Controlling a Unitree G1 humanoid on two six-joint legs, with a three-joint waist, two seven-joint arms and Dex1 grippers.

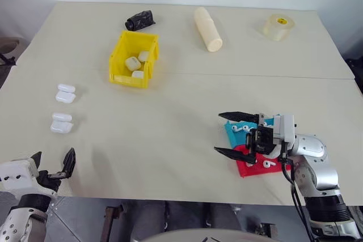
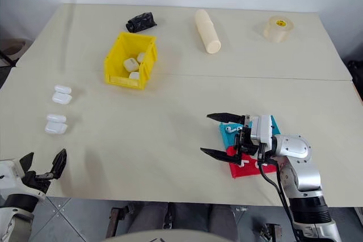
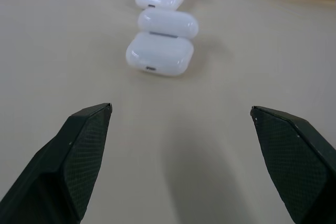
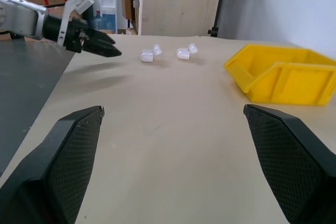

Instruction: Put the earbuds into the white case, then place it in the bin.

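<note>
Cream laminate covers the wide table (image 1: 187,123) we work over. The bright yellow open-top plastic bin (image 1: 134,59) sits toward the far left and already holds three glossy white cases, so part of the job looks done. Two open pebble-shaped white cases (image 1: 66,93) (image 1: 61,123) lie well apart from it, near the left edge, in line ahead of our left tool (image 1: 53,165), whose black fingers stand wide apart and empty. Our right tool (image 1: 235,134), also spread and holding nothing, hovers beside the flat blue tray (image 1: 232,131) and flat red tray (image 1: 249,167), where the tiny white stemmed earbuds (image 1: 266,164) lie. Loading them remains, we judge.
</note>
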